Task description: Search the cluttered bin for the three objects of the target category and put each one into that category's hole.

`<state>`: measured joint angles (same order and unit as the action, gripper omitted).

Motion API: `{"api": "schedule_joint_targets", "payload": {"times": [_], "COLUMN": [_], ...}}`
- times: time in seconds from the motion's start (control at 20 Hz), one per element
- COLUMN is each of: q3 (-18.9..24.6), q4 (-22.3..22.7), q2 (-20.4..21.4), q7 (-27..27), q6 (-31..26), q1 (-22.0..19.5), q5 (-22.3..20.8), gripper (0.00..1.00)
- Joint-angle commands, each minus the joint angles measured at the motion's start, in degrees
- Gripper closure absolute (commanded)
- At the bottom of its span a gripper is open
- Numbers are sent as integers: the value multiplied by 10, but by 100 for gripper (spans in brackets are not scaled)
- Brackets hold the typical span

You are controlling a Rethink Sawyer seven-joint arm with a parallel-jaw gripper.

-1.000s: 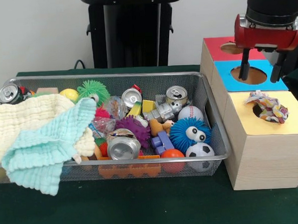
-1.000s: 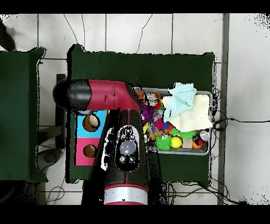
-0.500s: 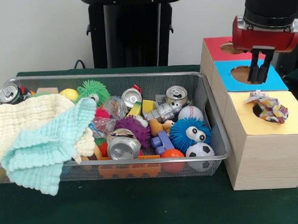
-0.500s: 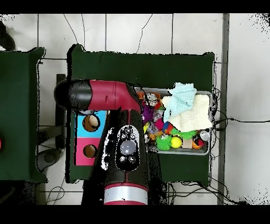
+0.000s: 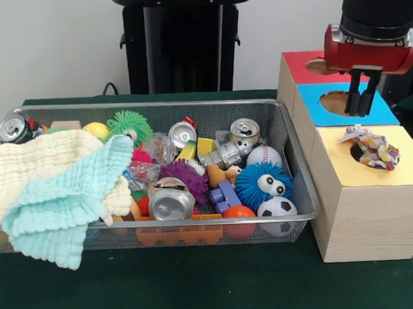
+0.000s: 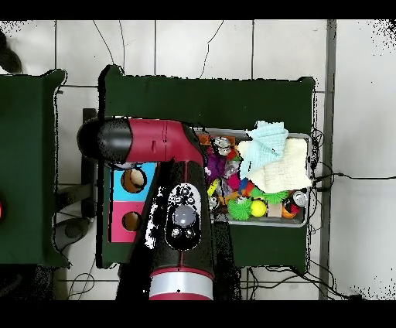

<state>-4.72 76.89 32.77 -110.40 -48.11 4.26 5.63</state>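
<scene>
My gripper [image 5: 361, 109] hangs over the hole of the blue panel [image 5: 384, 112] on the wooden box, its fingers pressed together and nothing seen between them. A crumpled patterned cloth [image 5: 370, 148] lies in the hole of the yellow panel [image 5: 408, 168]. The red panel [image 5: 300, 66] with its hole is behind. The wire bin [image 5: 294, 146] holds silver cans [image 5: 169, 202], a baseball [image 5: 263, 156], a soccer ball [image 5: 276, 207], a blue spiky ball [image 5: 262, 182] and other toys. In the overhead view the arm [image 6: 155, 143] covers the gripper; the blue panel [image 6: 117, 179] and the bin [image 6: 302, 223] show.
A cream cloth [image 5: 34, 170] and a mint cloth [image 5: 70, 203] drape over the bin's left half and its front rim. A black pedestal [image 5: 179, 38] stands behind the bin. Green cloth [image 5: 199, 286] covers the table.
The gripper's fingers stood apart over the blue panel a second ago and have since come together. It has stayed over the blue hole, shifting only slightly.
</scene>
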Motion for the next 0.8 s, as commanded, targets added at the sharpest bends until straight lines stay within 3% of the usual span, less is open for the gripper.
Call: {"api": "schedule_joint_targets", "payload": {"times": [0.05,0.5,0.8], "q3": [10,-14,-30], "q4": [34,24,7], "q2": [-29,-81,-128], "q7": [-111,-179,-179], "q6": [45,126,175], "q1": [1,46,63], "q5": [2,10,23], "gripper": [100,100,100]}}
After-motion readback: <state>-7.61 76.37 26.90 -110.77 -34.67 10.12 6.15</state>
